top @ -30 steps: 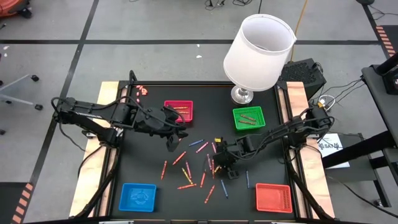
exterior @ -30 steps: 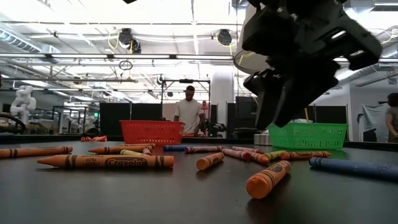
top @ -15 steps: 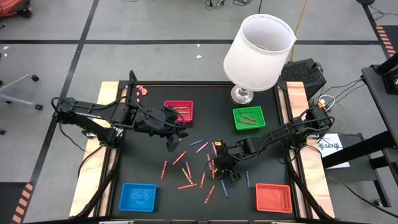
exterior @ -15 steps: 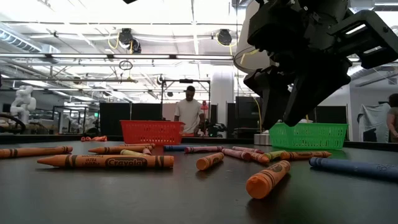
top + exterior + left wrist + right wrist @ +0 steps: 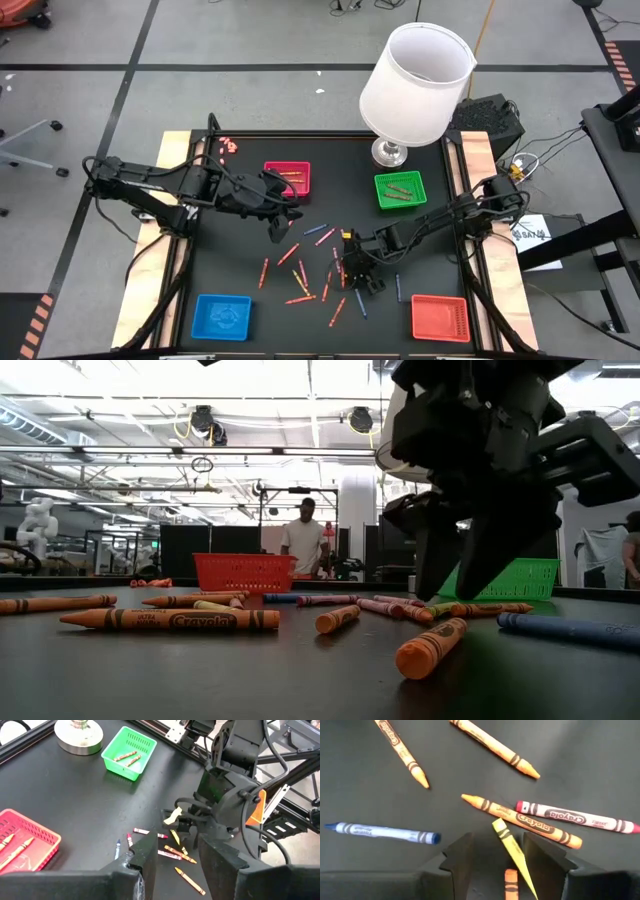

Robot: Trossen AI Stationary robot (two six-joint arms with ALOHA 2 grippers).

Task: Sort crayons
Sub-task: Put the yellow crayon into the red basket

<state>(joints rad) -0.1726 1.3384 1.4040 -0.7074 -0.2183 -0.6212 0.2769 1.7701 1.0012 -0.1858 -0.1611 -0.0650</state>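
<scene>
Crayons [image 5: 318,268] lie scattered across the middle of the black table [image 5: 230,270], mostly orange and red with a few blue; some already rest in the green tray [image 5: 400,190] and the pink-red tray [image 5: 288,178] at the far side. By my reading the step in hand is the approach for a pick. The right gripper [image 5: 362,272] hangs low over the right part of the scatter with its jaws spread and nothing between them. In the right wrist view a yellow crayon [image 5: 509,845] runs at a slant into the gap between the two fingers [image 5: 455,857], with an orange stub [image 5: 510,881] beside it. An orange crayon [image 5: 520,820] and a red one [image 5: 575,817] lie just beyond the fingertips. The next move calls for a straight descent, perhaps with a small wrist turn so the pads meet the yellow crayon across its width, then a close that leaves the stub out. The left gripper [image 5: 278,222] waits near the pink-red tray, spread and empty. A blue tray [image 5: 222,314] and a red tray [image 5: 440,318] sit at the near corners, and a lamp [image 5: 415,85] stands at the far edge
</scene>
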